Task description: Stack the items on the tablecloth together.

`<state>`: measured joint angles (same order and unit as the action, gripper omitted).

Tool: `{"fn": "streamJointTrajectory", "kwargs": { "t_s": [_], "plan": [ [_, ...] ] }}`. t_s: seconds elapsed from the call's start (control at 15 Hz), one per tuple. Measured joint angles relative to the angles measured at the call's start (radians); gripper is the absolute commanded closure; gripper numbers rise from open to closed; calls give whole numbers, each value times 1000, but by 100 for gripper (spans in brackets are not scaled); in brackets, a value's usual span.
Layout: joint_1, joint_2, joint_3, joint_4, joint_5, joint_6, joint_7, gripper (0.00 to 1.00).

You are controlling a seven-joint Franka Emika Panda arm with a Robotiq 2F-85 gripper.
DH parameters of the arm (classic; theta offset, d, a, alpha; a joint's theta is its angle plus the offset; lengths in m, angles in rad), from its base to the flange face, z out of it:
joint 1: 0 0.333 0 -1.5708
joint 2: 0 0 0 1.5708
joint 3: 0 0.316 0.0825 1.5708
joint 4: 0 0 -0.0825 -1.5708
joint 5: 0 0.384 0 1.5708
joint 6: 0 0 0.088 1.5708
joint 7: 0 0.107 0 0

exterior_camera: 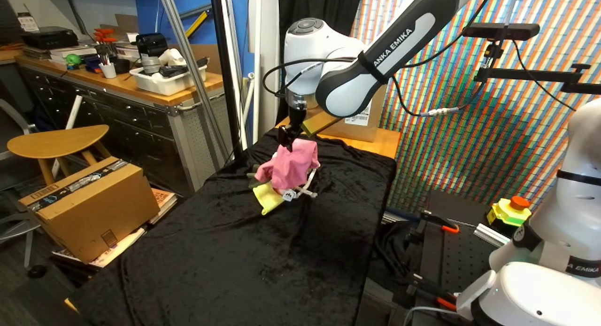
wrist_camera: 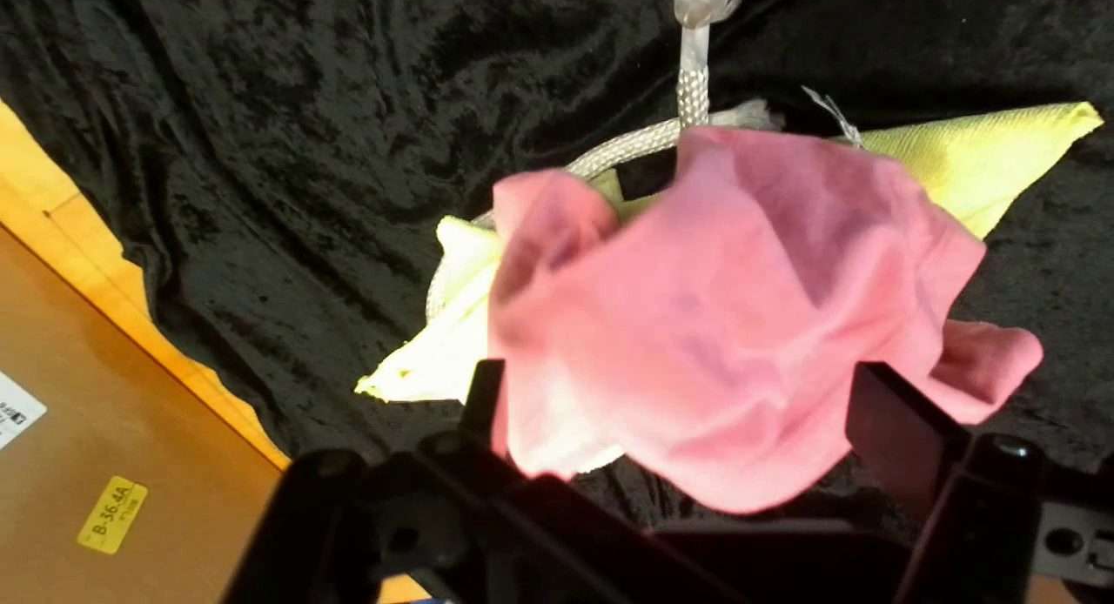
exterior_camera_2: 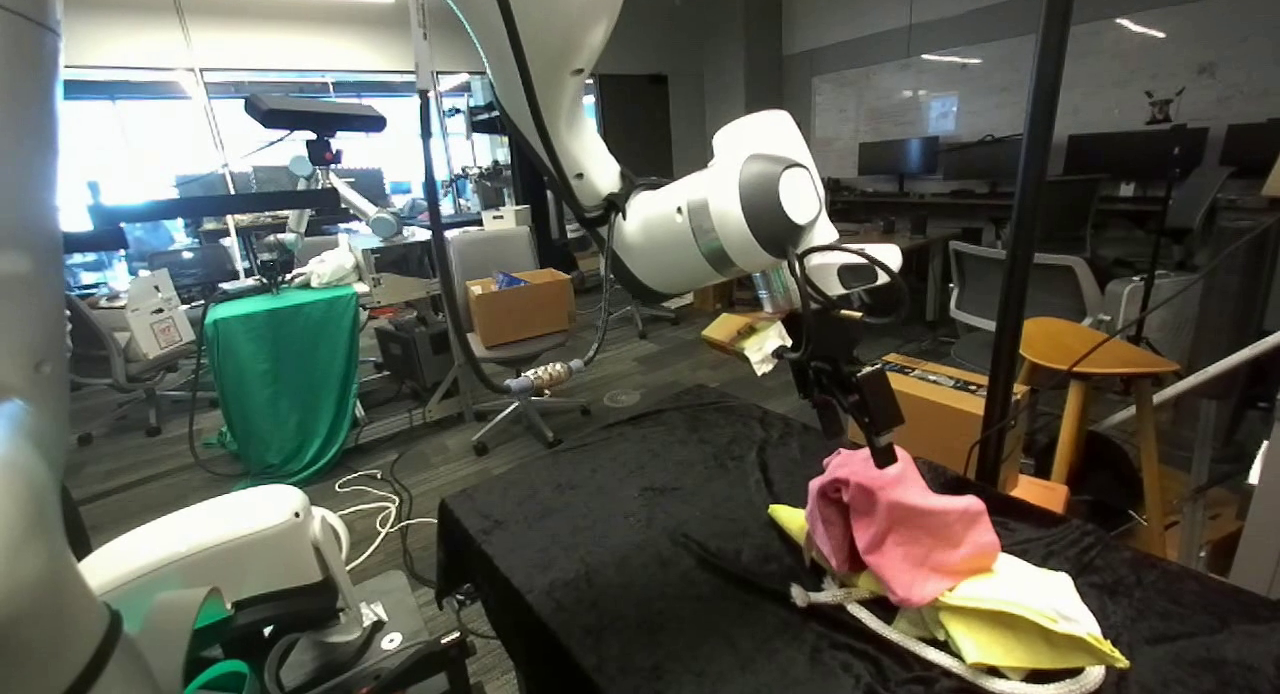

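Observation:
Spread over the table is the black tablecloth (exterior_camera: 263, 265), with a loose pile of items toward one end. A crumpled pink rag (wrist_camera: 714, 308) tops the pile and shows in both exterior views. Yellow-green cloth (wrist_camera: 1001, 160) pokes out from under it on two sides; in an exterior view the cloth folds (exterior_camera_2: 1030, 624) look paler on top. A white braided rope (wrist_camera: 627, 144) curves around the pile's edge, partly covered. My gripper (wrist_camera: 679, 378) is directly over the pink rag, jaws wide apart, one finger on either side. Fingertips (exterior_camera_2: 884, 455) are at the rag's top; contact cannot be told.
A cardboard box (wrist_camera: 130, 499) with a yellow label stands on the wooden edge (exterior_camera: 385, 143) just past the cloth, close to the gripper. Another carton (exterior_camera: 94, 208) is beside the table, low down. A dark upright post (exterior_camera_2: 1030, 224) rises near the pile's side.

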<state>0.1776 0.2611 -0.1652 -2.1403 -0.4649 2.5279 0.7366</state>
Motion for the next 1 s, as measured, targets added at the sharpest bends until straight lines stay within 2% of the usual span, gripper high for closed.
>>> {"fn": "streamJointTrajectory", "kwargs": {
  "t_s": [0.27, 0.73, 1.0],
  "plan": [
    [-2, -55, 11, -6, 0, -52, -7, 0],
    [-26, -137, 68, -36, 5, -125, -25, 0],
    [-55, -181, 113, -84, 139, -166, -239, 0]
  ]
}}
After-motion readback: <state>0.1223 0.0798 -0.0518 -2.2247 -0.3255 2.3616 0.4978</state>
